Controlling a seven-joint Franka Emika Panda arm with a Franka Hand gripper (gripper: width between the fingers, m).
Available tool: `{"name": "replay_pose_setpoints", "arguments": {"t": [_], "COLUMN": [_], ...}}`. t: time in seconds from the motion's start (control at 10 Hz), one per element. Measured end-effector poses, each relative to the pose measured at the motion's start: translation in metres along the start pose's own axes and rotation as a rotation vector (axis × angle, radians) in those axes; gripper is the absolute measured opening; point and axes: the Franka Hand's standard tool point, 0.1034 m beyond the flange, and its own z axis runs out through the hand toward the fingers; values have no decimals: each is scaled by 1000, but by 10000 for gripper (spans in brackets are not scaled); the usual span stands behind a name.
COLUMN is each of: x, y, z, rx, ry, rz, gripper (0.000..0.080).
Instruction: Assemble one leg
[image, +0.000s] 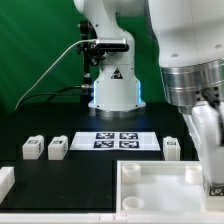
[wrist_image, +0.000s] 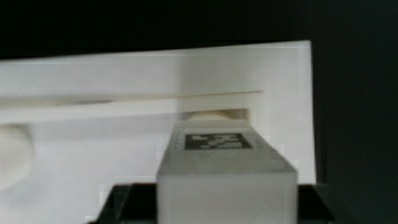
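A robot arm (image: 195, 60) is filling the upper right of the exterior view, hanging over a large white panel (image: 150, 185) at the bottom. Its claw (wrist_image: 222, 185) is clamped on the leg (wrist_image: 224, 160), judging by the wrist view. It is probably seating the leg next, which calls for careful alignment. No writing is readable, only square tags.

Black table (image: 70, 175) lies open in the lower left of the exterior view, room for me to pass. Three legs (image: 57, 148) (image: 33, 147) (image: 172, 148) lie across the middle, flanking the flat marker board (image: 115, 141). The panel (image: 160, 190) with raised rims fills the lower right. In the wrist view, a leg (wrist_image: 221, 165) blocks centre.
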Motion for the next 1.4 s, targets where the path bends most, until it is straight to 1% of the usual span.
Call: {"name": "replay_pose_setpoints", "arguments": {"t": [0.2, 0.3, 0.4, 0.5, 0.6, 0.7, 0.8, 1.0, 1.2, 1.3, 1.4], "x": [0, 0, 0, 0, -1, -4, -7, -9, -6, -5, -3], "y": [-1, 0, 1, 1, 3, 11, 14, 16, 15, 15, 9], "z": [-1, 0, 1, 1, 2, 6, 7, 2, 3, 2, -1], "rx": [2, 1, -2, -2, -5, -18, -23, -25, -31, -40, -59], "ry": [0, 0, 1, 1, 8, 11, 11, 29, 28, 36, 72], "rz": [160, 163, 161, 161, 51, -87, -140, -447, -646, -756, -962], "gripper": [291, 291, 354, 519, 519, 622, 641, 648, 649, 649, 649]}}
